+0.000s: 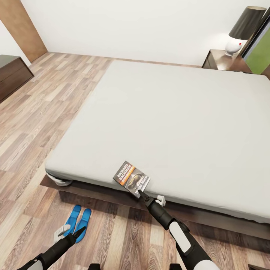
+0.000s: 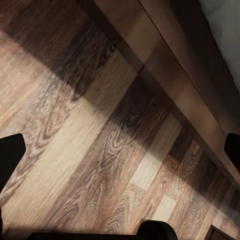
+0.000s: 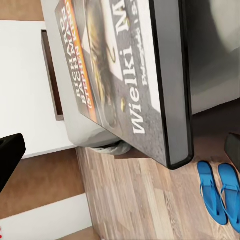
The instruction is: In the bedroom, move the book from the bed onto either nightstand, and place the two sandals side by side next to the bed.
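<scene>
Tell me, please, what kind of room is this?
Most likely a bedroom: a large bed on a wood-plank floor, with a nightstand carrying a lamp beside it.

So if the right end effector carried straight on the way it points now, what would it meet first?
Most likely the book: the right end effector sits at its near edge on the bed, and the cover looms close in the right wrist view. Actual contact is unclear.
</scene>
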You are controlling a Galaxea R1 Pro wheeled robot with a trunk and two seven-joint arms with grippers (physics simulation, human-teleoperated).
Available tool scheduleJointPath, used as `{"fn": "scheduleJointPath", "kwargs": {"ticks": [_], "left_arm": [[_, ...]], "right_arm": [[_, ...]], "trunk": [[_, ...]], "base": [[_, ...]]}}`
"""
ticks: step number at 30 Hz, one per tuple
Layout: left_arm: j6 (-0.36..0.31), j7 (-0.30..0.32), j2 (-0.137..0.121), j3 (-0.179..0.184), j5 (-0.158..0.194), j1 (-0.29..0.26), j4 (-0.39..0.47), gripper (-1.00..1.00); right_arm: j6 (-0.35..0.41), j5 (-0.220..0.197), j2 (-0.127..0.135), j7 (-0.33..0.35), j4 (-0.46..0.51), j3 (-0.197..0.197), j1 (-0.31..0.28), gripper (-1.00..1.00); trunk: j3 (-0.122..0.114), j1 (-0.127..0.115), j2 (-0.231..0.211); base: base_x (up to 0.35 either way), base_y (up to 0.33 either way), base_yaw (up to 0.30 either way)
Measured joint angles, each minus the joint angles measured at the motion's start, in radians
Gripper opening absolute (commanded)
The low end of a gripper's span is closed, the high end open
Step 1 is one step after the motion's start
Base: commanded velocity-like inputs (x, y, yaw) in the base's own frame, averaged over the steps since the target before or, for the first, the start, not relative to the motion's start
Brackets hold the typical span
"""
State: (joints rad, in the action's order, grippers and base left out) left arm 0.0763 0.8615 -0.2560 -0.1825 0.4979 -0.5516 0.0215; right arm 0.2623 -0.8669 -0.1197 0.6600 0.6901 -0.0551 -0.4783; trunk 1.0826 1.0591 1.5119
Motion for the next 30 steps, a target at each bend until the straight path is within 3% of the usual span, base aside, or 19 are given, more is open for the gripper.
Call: {"fn": "scheduleJointPath", "kwargs": {"ticks": [30], "left_arm": [[0.000,0.000,0.001,0.001,0.000,0.000,0.000,1.00]], "right_arm": [[0.000,0.000,0.000,0.001,0.000,0.000,0.000,1.00]], "trunk": [[0.000,0.000,0.000]], "base": [[0.042,0.016,0.000]]}}
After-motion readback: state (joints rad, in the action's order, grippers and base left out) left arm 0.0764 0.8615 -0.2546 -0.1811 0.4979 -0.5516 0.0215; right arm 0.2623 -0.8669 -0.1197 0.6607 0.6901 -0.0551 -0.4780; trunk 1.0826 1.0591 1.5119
